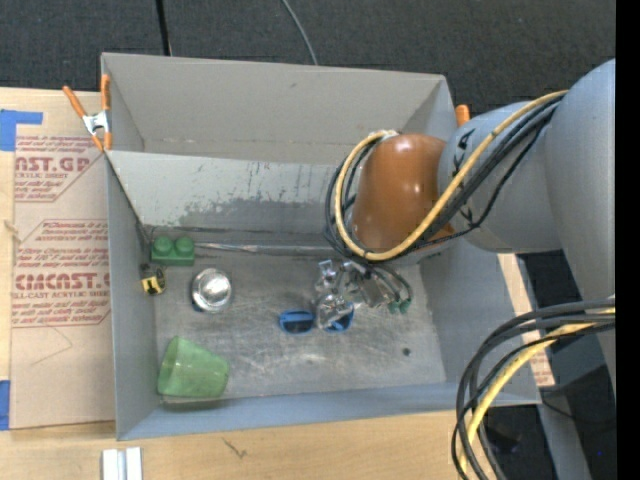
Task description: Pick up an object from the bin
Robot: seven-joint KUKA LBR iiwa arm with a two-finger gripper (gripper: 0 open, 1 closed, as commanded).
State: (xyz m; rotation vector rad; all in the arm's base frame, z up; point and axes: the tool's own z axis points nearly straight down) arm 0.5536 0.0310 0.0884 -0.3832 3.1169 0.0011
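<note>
Greens, blue and silver on a scuffed grey floor

The bin (pixel 270 108) is plain grey, its floor streaked with paler scratches. At nine o'clock on the floor is a bright green brick (pixel 172 250). Just under it lies a small bit (pixel 151 285) in yellow and black, and beside that a shiny silver disc (pixel 211 290). At seven o'clock is a pale, see-through green cup (pixel 190 370). Near the centre lies a blue piece (pixel 295 321), at nine o'clock of the silvery metal gripper (pixel 335 308). The arm (pixel 560 168) is pale grey-white, its wrist cover (pixel 398 193) glossy orange-brown, looped by yellow and black cables (pixel 345 183).
</note>
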